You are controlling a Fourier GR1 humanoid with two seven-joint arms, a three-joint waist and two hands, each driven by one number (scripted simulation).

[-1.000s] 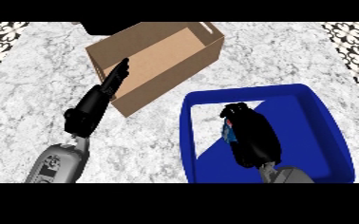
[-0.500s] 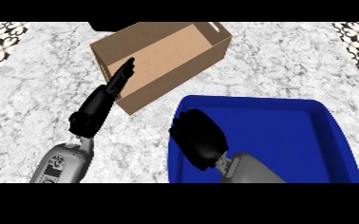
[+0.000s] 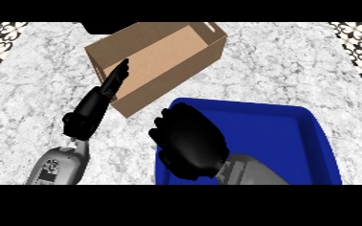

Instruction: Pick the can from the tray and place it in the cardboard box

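The right hand (image 3: 189, 141) is curling its fingers, maybe hiding the can, over the tray's (image 3: 311, 139) left edge, short of the cardboard box (image 3: 166, 57), while the left hand (image 3: 96, 107) is resting beside the box with its fingers straight and pressed together.

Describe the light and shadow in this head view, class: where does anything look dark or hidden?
Head view: even light, no glare; the cardboard box has a darker side face; the black right hand blocks part of the blue tray, and no can shows.

the left robot hand (image 3: 90, 112) stretches up from its grey forearm at lower left, fingers straight. the right robot hand (image 3: 189, 141) shows its back, fingers curled under, grey wrist below.
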